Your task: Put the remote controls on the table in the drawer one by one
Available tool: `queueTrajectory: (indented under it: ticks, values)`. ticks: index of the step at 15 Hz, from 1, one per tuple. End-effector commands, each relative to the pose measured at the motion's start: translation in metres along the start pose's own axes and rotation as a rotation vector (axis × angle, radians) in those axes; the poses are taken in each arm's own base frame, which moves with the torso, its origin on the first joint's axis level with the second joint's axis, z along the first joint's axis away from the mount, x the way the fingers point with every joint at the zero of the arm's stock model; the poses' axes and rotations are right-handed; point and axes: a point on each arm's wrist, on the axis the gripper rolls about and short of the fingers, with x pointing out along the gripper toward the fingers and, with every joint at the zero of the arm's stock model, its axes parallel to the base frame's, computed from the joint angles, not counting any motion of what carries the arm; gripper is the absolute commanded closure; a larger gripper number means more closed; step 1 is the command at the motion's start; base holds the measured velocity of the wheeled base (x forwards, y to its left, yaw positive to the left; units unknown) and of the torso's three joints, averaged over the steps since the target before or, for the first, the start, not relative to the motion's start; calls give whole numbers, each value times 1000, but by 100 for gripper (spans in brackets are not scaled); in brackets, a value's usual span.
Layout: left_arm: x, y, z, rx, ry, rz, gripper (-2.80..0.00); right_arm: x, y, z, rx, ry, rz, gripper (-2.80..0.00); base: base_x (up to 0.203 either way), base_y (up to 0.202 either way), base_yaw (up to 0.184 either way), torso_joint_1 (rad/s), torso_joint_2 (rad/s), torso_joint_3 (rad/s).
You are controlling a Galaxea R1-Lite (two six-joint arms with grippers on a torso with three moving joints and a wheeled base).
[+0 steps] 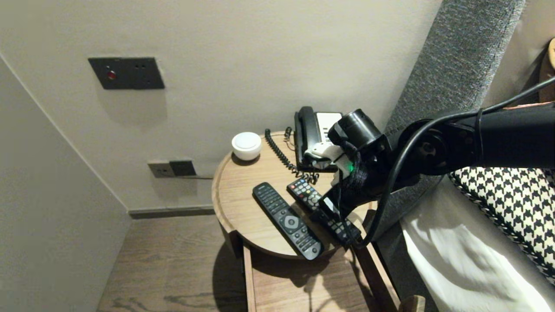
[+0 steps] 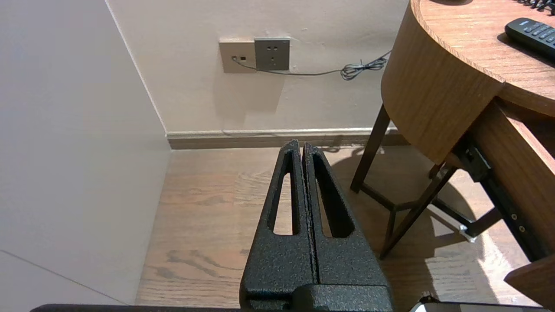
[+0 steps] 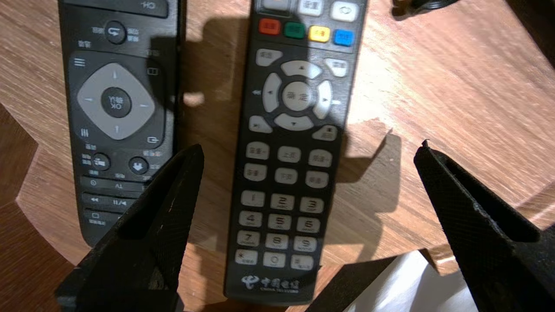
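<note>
**Q:** What lies nearest?
**A:** An open drawer (image 1: 295,281) juts from under the round table (image 1: 234,203). Low beside the table's legs, the left end effector (image 2: 302,145) hangs over the wooden floor (image 2: 208,208). Its fingers are pressed together, clenched on nothing.

**Q:** And at the table's front edge?
**A:** The right end effector (image 3: 310,145) points down over the coloured-button remote (image 3: 286,173). It is released, spread wide and grasping nothing. Its fingers straddle the remote's number-key end. One finger (image 3: 164,216) stands over the gap between this remote and the long remote (image 3: 115,104). The other stands over bare wood on the remote's opposite side. Whether the tips touch the table cannot be told. The two remotes lie side by side, apart, with their near ends at the table's front edge.

**Q:** What stands farther back?
**A:** A white round object (image 1: 246,145) and a black telephone (image 1: 312,130) with its coiled cord (image 1: 279,154) sit at the table's rear, near the wall. A bed (image 1: 455,260) flanks the table on the robot's right. On the wall, a socket (image 1: 171,168) sits low and a dark switch panel (image 1: 125,73) higher.
</note>
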Motion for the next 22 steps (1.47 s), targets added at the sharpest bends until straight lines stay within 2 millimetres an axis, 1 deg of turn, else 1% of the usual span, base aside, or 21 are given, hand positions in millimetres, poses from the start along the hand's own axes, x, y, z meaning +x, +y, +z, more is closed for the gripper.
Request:
queueTrajectory:
  ticks: [1, 2, 4, 5, 13, 15, 21, 22]
  values:
    - [0, 0, 0, 0, -1, 1, 0, 5, 0, 0, -2, -1, -2, -280, 0, 0, 0, 0, 0, 0]
    - [0, 0, 0, 0, -1, 1, 0, 8, 0, 3, 1, -35, -10, -280, 0, 0, 0, 0, 0, 0]
    - [0, 0, 0, 0, -1, 1, 0, 10, 0, 3, 1, -37, -10, -280, 0, 0, 0, 0, 0, 0]
    - [0, 0, 0, 0, -1, 1, 0, 14, 0, 3, 1, -36, -8, -280, 0, 0, 0, 0, 0, 0]
    - [0, 0, 0, 0, -1, 1, 0, 21, 0, 2, 2, -20, -6, -280, 0, 0, 0, 0, 0, 0]
    - [0, 0, 0, 0, -1, 1, 0, 26, 1, 1, 9, -8, -4, -280, 0, 0, 0, 0, 0, 0]
    - [0, 0, 0, 0, -1, 1, 0, 26, 1, 1, 9, -8, -4, -280, 0, 0, 0, 0, 0, 0]
    - [0, 0, 0, 0, -1, 1, 0, 29, 1, 0, 14, -2, -3, -280, 0, 0, 0, 0, 0, 0]
